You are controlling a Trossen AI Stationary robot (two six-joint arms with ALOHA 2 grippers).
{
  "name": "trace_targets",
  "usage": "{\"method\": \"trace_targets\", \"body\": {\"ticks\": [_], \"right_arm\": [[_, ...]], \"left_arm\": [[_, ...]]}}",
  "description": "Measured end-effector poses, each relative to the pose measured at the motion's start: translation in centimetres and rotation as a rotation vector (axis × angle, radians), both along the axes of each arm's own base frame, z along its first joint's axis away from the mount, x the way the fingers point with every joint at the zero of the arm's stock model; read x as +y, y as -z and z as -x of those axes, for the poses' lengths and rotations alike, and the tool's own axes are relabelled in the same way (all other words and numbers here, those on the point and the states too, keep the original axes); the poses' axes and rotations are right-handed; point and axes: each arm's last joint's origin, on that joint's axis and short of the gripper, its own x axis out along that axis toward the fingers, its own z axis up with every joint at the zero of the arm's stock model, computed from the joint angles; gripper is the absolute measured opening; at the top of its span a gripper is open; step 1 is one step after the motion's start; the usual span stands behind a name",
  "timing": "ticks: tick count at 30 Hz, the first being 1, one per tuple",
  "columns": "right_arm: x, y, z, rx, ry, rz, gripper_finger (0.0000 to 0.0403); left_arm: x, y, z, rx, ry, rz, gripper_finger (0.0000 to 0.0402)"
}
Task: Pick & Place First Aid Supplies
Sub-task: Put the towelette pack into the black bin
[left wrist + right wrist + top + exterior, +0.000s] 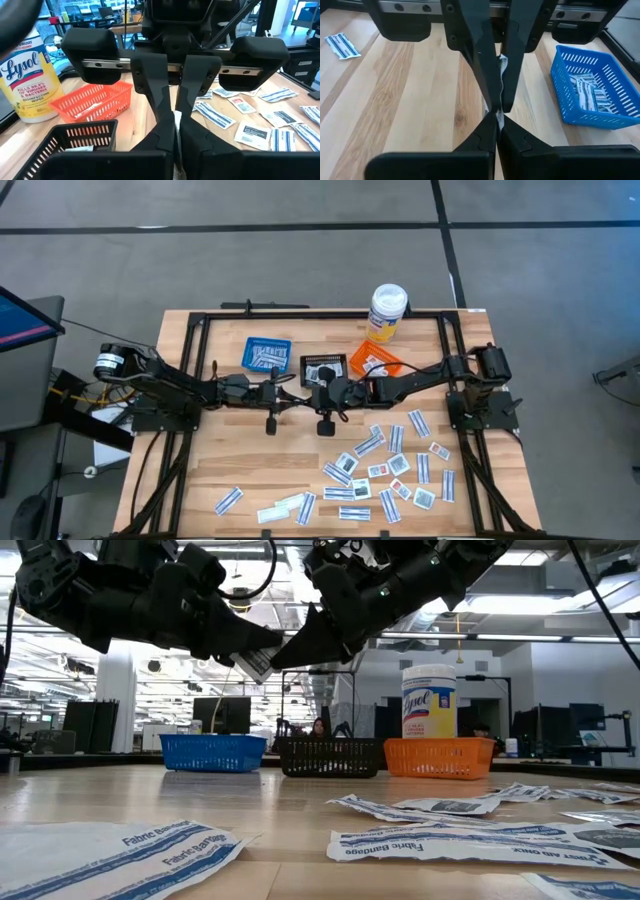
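Left gripper: your left gripper (287, 392) sits over the table's centre, reaching toward 3 o'clock, fingers pinched tight on the held packet (255, 662).
Right gripper: your right gripper (318, 392) meets it nose to nose from 3 o'clock, fingers likewise clamped on the same packet.
Low view only: you see the packet raised well above the table (250, 470), tilted between the two tips.
Right wrist view only: the packet shows as a thin white strip on edge (502, 75), with the blue basket (590, 90) holding bandage strips.
Left wrist view only: the packet is a sliver between the fingers; the black basket (75, 140) lies near.
Baskets: blue, black and orange basket (372, 363) line up at 12 o'clock, just beyond the grippers; the bottle (387, 312) stands behind the orange one.
Loose supplies: the loose packets (390, 470) are spread from 4 to 6 o'clock, a few toward 7.
Open room: you have bare wood at 9 o'clock and under the grippers; the frame rails bound the table's sides.
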Motion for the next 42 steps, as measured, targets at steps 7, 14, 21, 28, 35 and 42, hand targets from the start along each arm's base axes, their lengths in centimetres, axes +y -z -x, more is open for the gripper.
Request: {"method": "trace_targets", "body": {"ticks": [7, 14, 21, 28, 35, 42], "right_arm": [[0.0, 0.01, 0.0, 0.0, 0.0, 0.0, 0.0001], [0.0, 0.01, 0.0, 0.0, 0.0, -0.001, 0.0001], [0.0, -0.02, -0.04, -0.006, 0.0, -0.001, 0.0002], [0.02, -0.14, -0.1, -0.023, 0.028, -0.055, 0.0025], [-0.17, -0.31, -0.23, -0.049, 0.032, -0.058, 0.0051], [-0.75, -0.24, -0.23, -0.04, 0.045, -0.058, 0.0036]], "left_arm": [[0.0, 0.01, 0.0, 0.001, 0.0, -0.002, 0.0009], [0.0, 0.01, 0.0, 0.001, 0.0, -0.001, 0.0009], [0.0, 0.01, 0.0, 0.001, 0.0, 0.0, 0.0013], [0.0, 0.05, 0.0, 0.006, 0.0, 0.0, 0.0013], [-0.01, -0.01, 0.02, 0.001, 0.001, 0.001, 0.0009], [0.04, -0.01, 0.01, 0.001, -0.009, 0.002, 0.0013]]}}
